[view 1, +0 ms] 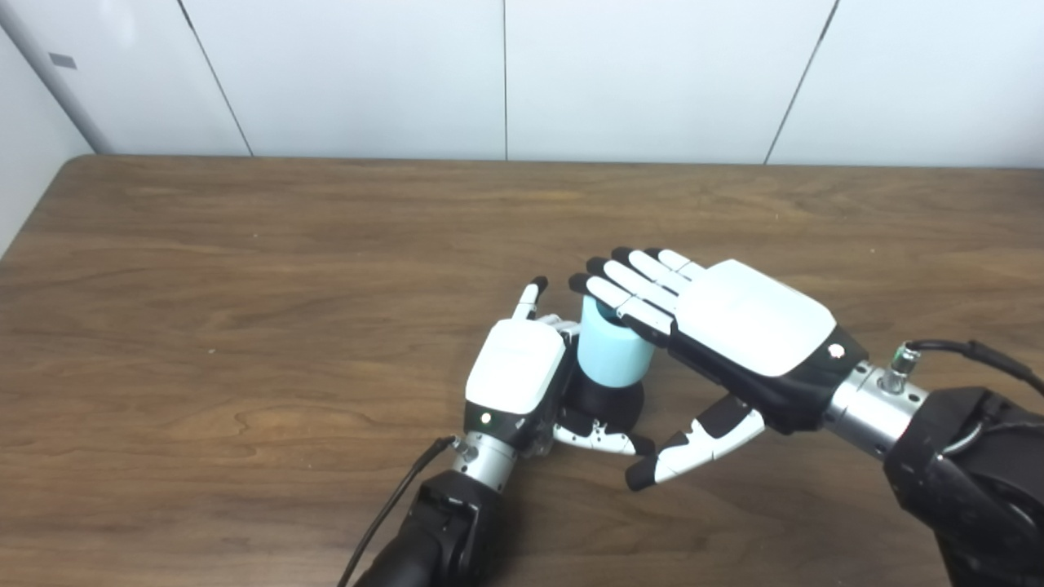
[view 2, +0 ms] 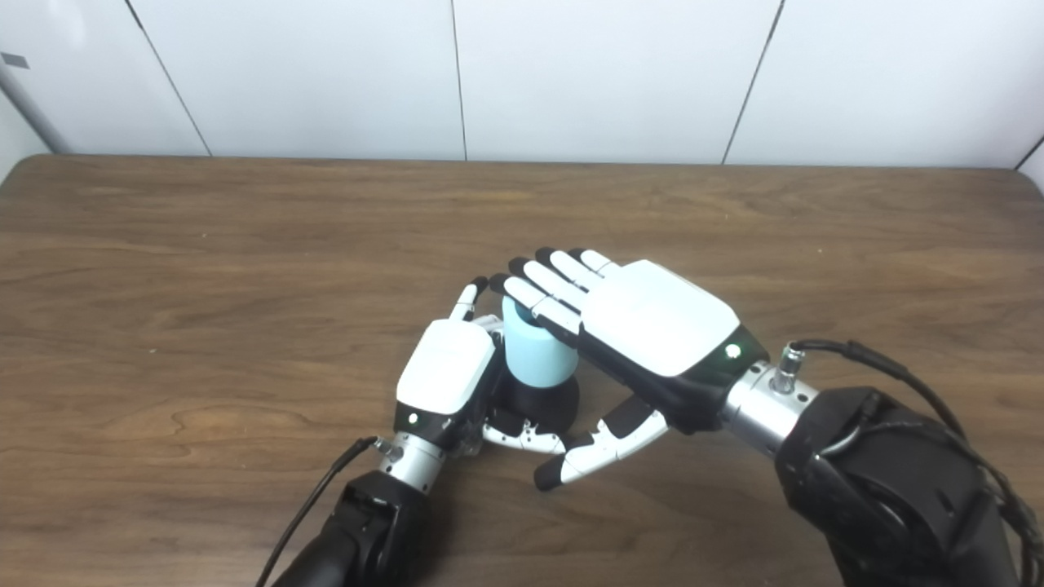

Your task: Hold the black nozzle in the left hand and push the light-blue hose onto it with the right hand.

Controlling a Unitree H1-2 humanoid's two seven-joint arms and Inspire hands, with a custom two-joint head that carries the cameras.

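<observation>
Fingers [view 1: 632, 281] of right hand [view 1: 734, 326] spread flat atop light-blue hose [view 1: 610, 350]; left hand [view 1: 522, 371] grips black nozzle [view 1: 608, 403].

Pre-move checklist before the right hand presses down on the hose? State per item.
1. Left hand wrapped around the black round nozzle base: ok.
2. Light-blue cylindrical hose piece sitting upright on top of the nozzle: ok.
3. Right hand above the hose, fingers stretched flat over its top end: ok.
4. Right hand holding nothing, thumb hanging free below: ok.
5. Fingers actually touching the hose top: cannot tell.
6. Hose fully seated on the nozzle: cannot tell, joint partly hidden by the left hand.
</observation>
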